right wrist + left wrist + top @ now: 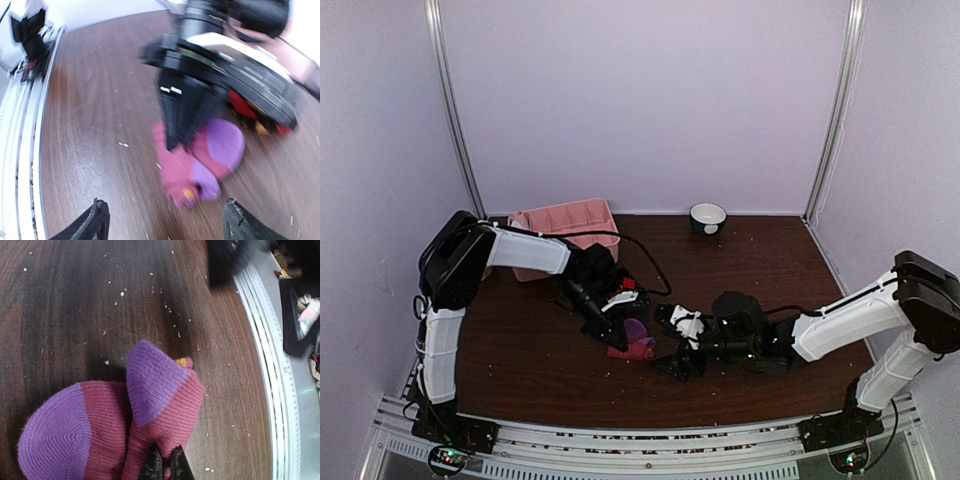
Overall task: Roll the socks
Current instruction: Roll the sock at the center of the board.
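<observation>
Well in front of the pink tray, toward the desk's near edge, the magenta-and-purple socks lie in a loose heap: one purple toe lies flat, and a purple end is folded up over the ribbed magenta part. No tight bundle shows, so the rolling looks barely begun, with the wrapping and tucking left to do. The left pincer is clamped on the magenta fabric. On the side away from the tray, the right pincer faces the heap with its fingers wide apart, holding nothing. A red-and-yellow patch behind the left arm may be another sock; it is too blurred to tell.
</observation>
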### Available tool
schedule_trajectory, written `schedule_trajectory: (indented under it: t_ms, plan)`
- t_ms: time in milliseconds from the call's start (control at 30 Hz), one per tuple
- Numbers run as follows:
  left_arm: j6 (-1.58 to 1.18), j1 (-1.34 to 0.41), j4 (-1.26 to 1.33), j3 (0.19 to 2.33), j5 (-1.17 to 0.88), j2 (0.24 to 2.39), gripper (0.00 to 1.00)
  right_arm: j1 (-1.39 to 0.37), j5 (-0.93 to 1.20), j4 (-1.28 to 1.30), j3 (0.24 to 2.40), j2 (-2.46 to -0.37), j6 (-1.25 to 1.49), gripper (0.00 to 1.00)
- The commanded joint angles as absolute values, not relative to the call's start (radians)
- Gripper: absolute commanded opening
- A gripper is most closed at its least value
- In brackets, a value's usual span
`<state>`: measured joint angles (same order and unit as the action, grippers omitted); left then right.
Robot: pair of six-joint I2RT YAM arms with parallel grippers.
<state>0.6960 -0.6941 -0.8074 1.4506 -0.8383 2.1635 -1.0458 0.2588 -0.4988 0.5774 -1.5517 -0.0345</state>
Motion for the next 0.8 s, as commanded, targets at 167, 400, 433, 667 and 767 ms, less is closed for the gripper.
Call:
schedule_trajectory:
  t_ms: [167, 400, 433, 667, 767]
  plan:
    - [0.702, -0.675, -0.925, 1.476, -0.792, 2.242, 0.0, -1.101, 0.266, -0.33, 0.791, -1.737, -0.406, 0.71]
    - [0.727, -0.675, -0.963, 1.5, -0.81, 2.26, 0.0, -1.098, 0.219, -0.265, 0.884, -1.84, -0.522, 0.61]
    - [0.728, -0.674, -0.965, 1.501, -0.812, 2.261, 0.0, -1.097, 0.209, -0.266, 0.89, -1.849, -0.53, 0.6]
    - [0.748, -0.673, -0.992, 1.517, -0.825, 2.275, 0.0, -1.093, 0.079, -0.34, 0.886, -1.886, -0.565, 0.55]
    - [0.754, -0.673, -1.002, 1.524, -0.83, 2.283, 0.0, -1.091, 0.037, -0.354, 0.884, -1.9, -0.571, 0.54]
